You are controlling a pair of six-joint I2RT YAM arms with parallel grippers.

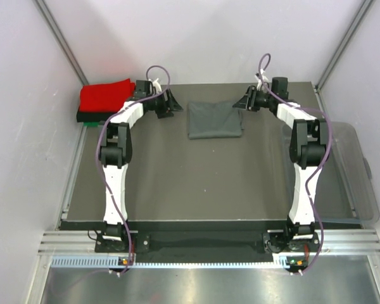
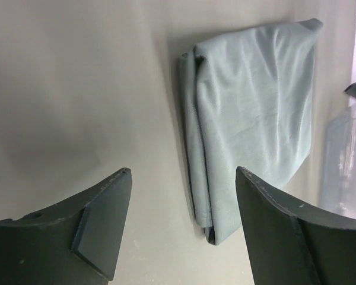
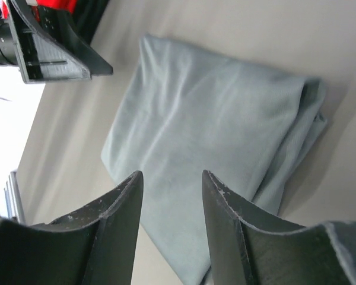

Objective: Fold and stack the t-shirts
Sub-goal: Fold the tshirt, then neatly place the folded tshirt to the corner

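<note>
The dark grey t-shirt [image 1: 215,119] lies at the far middle of the table [image 1: 196,183], folded into a compact, roughly rectangular packet. It looks pretty flat, with soft wrinkles across the top and stacked layers showing along one edge (it reads as a paler blue-grey in the wrist views). The left gripper [image 1: 170,103] sits just beside its left edge with its fingers spread wide and nothing in them. The right gripper [image 1: 245,101] is at the shirt's right corner, jaws parted more narrowly and also empty. In the far left corner there's a folded red t-shirt [image 1: 106,96] on top of a black one [image 1: 82,116] and a green one [image 1: 88,124]. A clear plastic bin [image 1: 361,190] sits off the right side.
</note>
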